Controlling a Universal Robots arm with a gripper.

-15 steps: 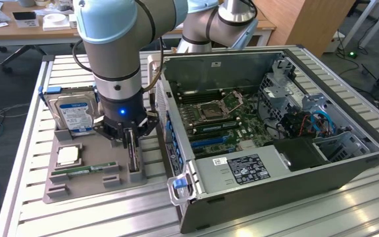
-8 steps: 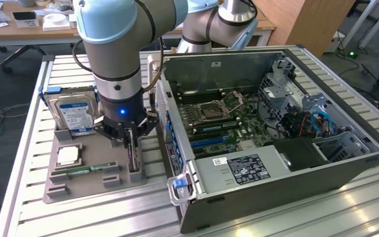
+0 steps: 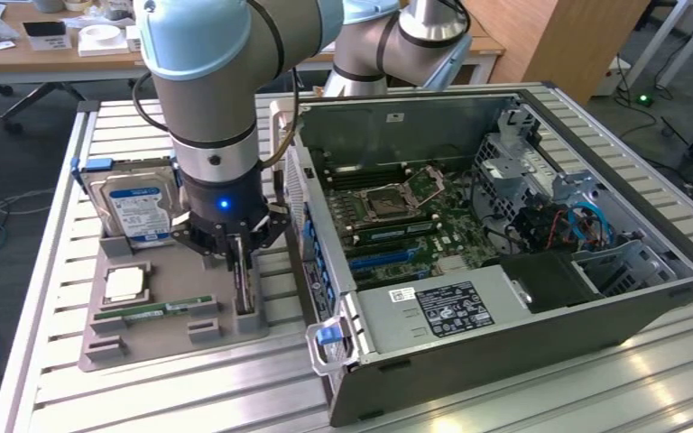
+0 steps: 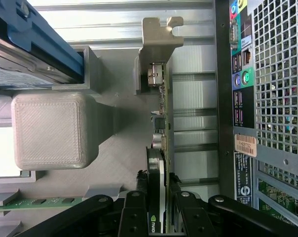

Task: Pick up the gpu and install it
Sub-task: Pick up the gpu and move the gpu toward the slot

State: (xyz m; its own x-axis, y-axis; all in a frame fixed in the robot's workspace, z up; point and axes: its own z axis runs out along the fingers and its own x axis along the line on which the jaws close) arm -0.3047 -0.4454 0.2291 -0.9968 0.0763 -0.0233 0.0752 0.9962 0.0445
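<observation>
- Your gpu (image 3: 244, 287) is standing on edge in a slot of the tray (image 3: 172, 341), on the side of the tray nearest the case (image 3: 503, 298). That's the exterior view's right of the tray.
- It looks seated in that slot, not lifted out.
- In the wrist view you see it edge-on, with its silver bracket (image 4: 159, 37) at the end farthest from the claw (image 4: 159, 190).
- The claw is clamped on the gpu. The black fingers (image 4: 136, 212) sit one on each face of the card, right up against it, gripping the end away from the bracket.
- The arm (image 3: 208, 81) comes straight down onto it, with the claw pointing at the tray.
- Sharing the tray: a drive (image 3: 136, 207) with a blue-and-white label standing at the far end, a cpu (image 3: 126, 284) lying flat in the middle, and a green ram stick (image 3: 154, 311) just in front of the cpu.
- The ram ends near the gpu, but they don't touch.
- The case lies just beside the tray, open side up, so you can see the board (image 3: 407, 216) inside. Its port panel faces the gpu.
- Tray and case both sit on the slatted metal counter (image 3: 142, 401).
</observation>
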